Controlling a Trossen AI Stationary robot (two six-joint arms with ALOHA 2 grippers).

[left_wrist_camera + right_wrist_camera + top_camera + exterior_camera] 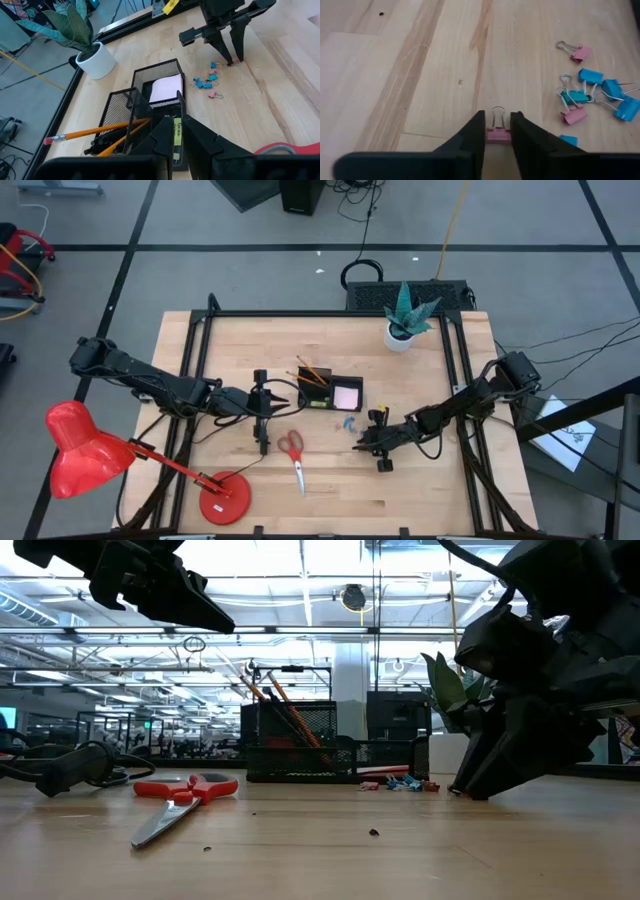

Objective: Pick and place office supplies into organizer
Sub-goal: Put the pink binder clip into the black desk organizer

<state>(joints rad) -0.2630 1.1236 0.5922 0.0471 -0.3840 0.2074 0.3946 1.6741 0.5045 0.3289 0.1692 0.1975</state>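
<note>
Wood table: under my fingertips, bearing everything.
Organizer: beyond my right gripper, the clip's likely destination.
Left gripper: narrow, empty, waiting beside organizer.
Pink clip: pinched between my right fingers for lifting.

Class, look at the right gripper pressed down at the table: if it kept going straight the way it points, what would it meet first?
The right gripper points down with a pink binder clip between its fingers, so it would probably meet the wooden table straight away.
</note>
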